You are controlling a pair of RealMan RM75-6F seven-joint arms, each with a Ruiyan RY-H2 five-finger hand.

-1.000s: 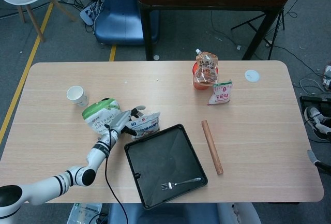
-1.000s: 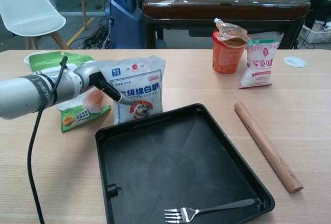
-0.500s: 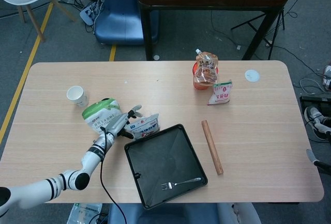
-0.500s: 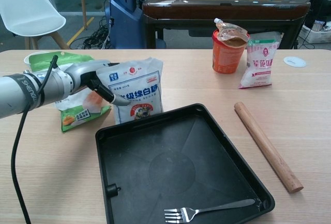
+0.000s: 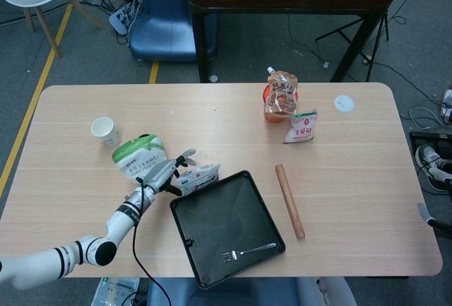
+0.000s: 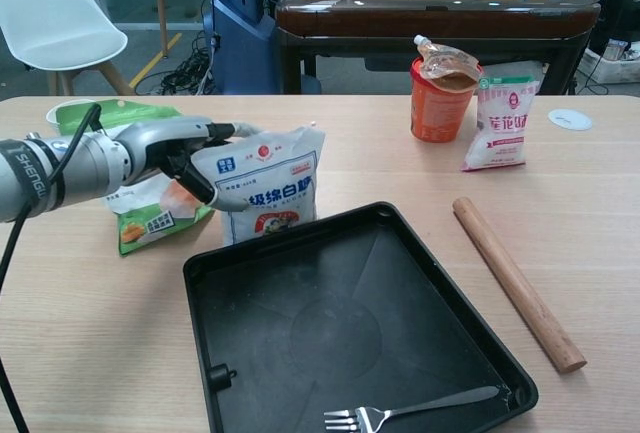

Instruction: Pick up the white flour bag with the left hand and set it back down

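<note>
The white flour bag [image 5: 200, 176] [image 6: 270, 183], white with blue print, stands tilted at the far left corner of the black tray [image 5: 219, 221] [image 6: 330, 323]. My left hand [image 5: 164, 173] [image 6: 185, 153] is at the bag's upper left edge, with its thumb in front and its fingers [image 6: 228, 131] over the top. The arm reaches in from the lower left. A grey tip [image 5: 426, 213] at the right edge of the head view may be my right hand; how its fingers lie is hidden.
A green bag [image 5: 138, 156] [image 6: 150, 218] lies just left of the flour bag, under my hand. A fork [image 5: 247, 251] is in the tray. A rolling pin [image 5: 289, 200], an orange cup [image 5: 280, 97], a small white packet [image 5: 301, 126] and a paper cup [image 5: 106, 131] are around.
My left arm has drawn back toward the lower left, leaving the bag standing by the tray. The bag's top has tipped a little to the right, and the tray has shifted slightly.
</note>
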